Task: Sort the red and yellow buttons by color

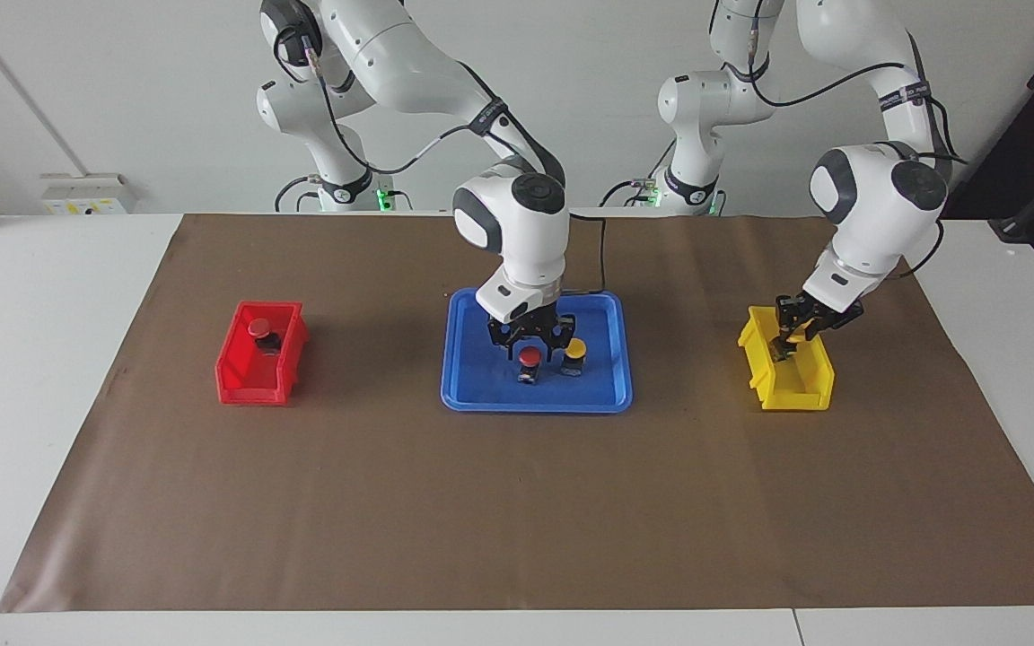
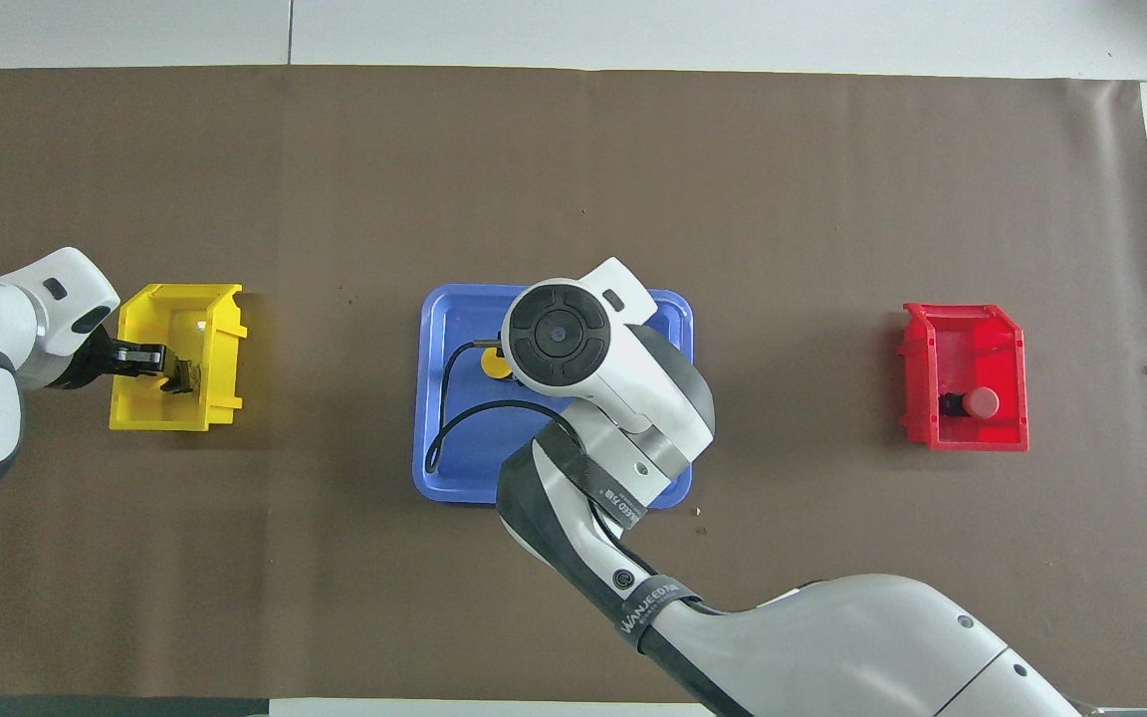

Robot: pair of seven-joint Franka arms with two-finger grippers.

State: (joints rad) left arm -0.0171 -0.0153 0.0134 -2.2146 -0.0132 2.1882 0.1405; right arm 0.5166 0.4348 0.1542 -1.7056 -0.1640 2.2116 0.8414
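A red button [image 1: 530, 356] and a yellow button [image 1: 575, 348] stand side by side in the blue tray [image 1: 535, 402] at the table's middle. My right gripper [image 1: 530, 348] is open and low over the red button, a finger on either side of its cap. In the overhead view my right arm hides this button, but most of the yellow button's cap shows. Another red button [image 1: 258, 328] lies in the red bin [image 1: 252, 390]. My left gripper [image 1: 788, 341] is down in the yellow bin [image 1: 795, 395], shut on a second yellow button [image 1: 796, 335].
The red bin [image 2: 967, 317] stands toward the right arm's end of the brown mat, the yellow bin [image 2: 160, 418] toward the left arm's end, and the blue tray [image 2: 444, 398] between them. A black cable loops over the tray.
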